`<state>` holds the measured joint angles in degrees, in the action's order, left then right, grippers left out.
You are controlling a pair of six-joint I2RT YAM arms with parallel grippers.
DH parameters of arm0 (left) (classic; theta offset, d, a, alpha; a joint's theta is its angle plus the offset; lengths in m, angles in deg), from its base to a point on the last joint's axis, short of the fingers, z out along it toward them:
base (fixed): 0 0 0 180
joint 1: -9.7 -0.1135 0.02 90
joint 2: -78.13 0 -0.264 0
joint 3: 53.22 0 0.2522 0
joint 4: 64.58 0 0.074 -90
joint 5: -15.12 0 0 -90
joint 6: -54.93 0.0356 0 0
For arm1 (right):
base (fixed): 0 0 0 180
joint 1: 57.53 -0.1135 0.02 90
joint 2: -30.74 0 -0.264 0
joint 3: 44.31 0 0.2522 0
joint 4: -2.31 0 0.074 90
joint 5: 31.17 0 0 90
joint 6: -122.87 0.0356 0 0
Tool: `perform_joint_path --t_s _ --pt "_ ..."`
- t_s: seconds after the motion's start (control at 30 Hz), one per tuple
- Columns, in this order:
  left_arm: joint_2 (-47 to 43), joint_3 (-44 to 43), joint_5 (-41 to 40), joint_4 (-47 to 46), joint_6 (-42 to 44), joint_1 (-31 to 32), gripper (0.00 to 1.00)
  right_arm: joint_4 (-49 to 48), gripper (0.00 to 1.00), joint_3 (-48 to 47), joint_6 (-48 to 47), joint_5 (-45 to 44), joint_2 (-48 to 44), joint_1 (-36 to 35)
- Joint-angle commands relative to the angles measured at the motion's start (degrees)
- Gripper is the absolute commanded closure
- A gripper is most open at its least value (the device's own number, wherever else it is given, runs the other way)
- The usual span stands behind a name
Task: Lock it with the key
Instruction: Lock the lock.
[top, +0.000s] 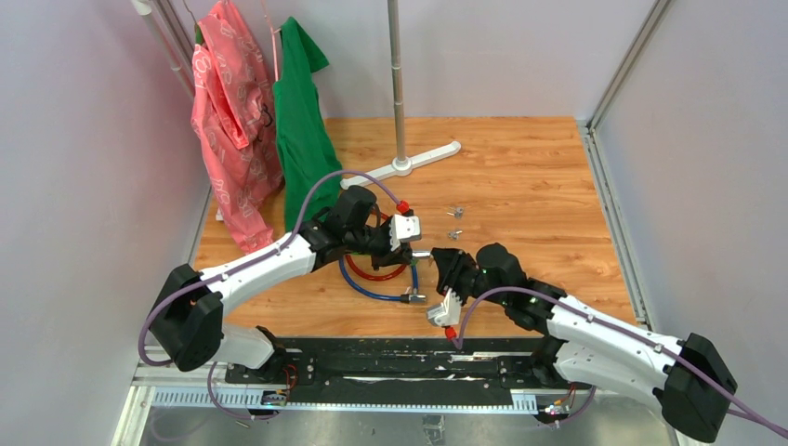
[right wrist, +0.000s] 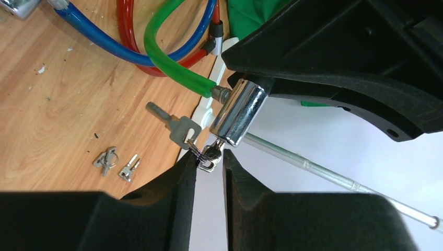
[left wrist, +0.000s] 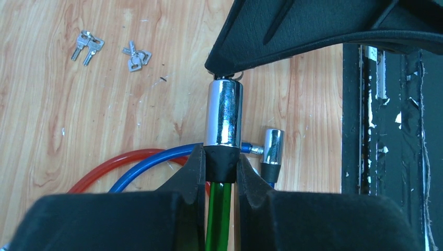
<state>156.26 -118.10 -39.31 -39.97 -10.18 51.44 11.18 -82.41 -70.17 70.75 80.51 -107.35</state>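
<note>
Two arms on it — left gripper clamps the lock barrel at its base. The key sits in the barrel's end, between the fingers of the right gripper; can't tell if it's pinched. Turning step, I'd say — next needs a firm pinch, then a wrist twist.

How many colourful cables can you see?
3. The green cable is clamped in the left gripper; the red cable and blue cable lie looped on the table nearby. I see no others.

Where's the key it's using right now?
In the right wrist view, centre: the key sticks out of the chrome lock barrel, between the fingertips of the right gripper.
</note>
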Motion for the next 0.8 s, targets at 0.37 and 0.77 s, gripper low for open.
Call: perform_joint_path --t_s 0.37,0.77 --pt "1.1 -0.6 1.2 0.2 -1.3 -0.3 1.0 -4.3 1.0 1.9 18.6 3.7 -1.9 -1.1" --pt "1.2 -0.1 0.8 -0.7 -2.3 -0.3 1.0 -5.4 0.93 -0.1 40.7 6.6 -1.3 -1.0"
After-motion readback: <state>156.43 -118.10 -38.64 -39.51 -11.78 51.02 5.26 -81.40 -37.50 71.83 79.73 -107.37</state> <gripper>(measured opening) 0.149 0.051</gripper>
